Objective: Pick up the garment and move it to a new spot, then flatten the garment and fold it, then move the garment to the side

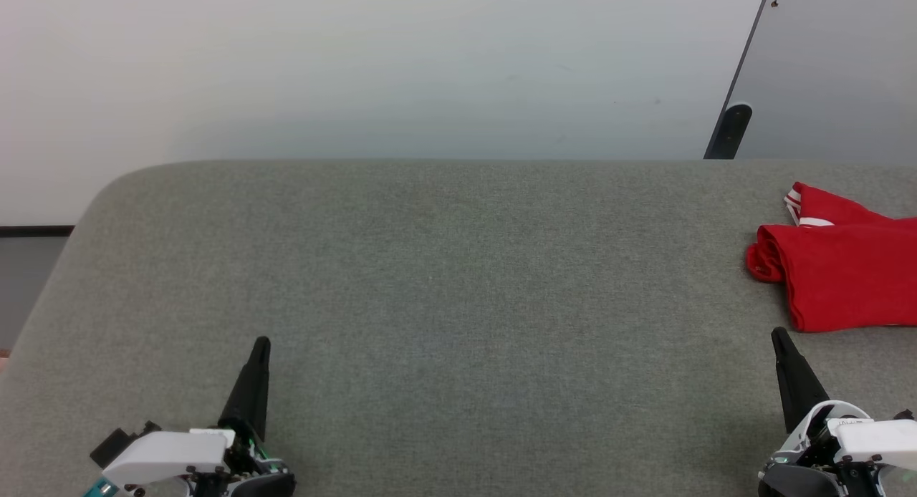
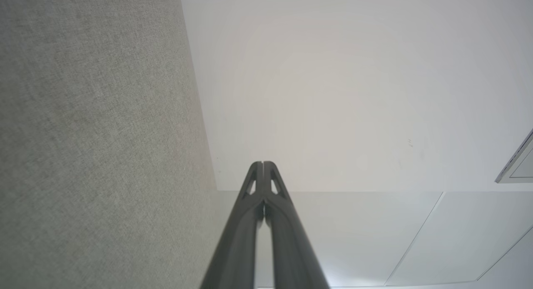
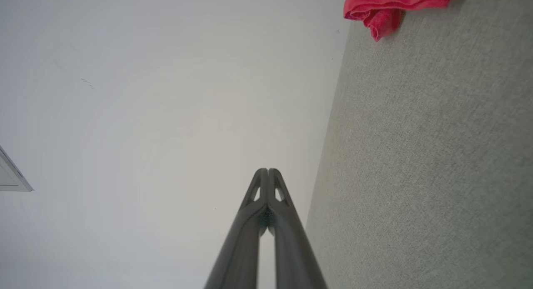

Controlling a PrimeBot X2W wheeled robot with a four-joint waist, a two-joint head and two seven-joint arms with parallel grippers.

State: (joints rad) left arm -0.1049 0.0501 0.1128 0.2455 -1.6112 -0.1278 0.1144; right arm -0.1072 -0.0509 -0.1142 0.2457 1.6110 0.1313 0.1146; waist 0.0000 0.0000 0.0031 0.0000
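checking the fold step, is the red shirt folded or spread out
Folded, not spread: the garment lies doubled over, with a rolled edge on one side; part is out of frame.

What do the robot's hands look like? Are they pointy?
Yes! The left gripper and right gripper each have two long, dark grey fingers that taper to a point, with small triangular holes near the tips. Behind them sit smooth white shells over black parts, and the left one has a small teal piece.

red garment (image 1: 845, 282), folded, striped white-red trim showing, lies at right end of grey surface (image 1: 444, 282).
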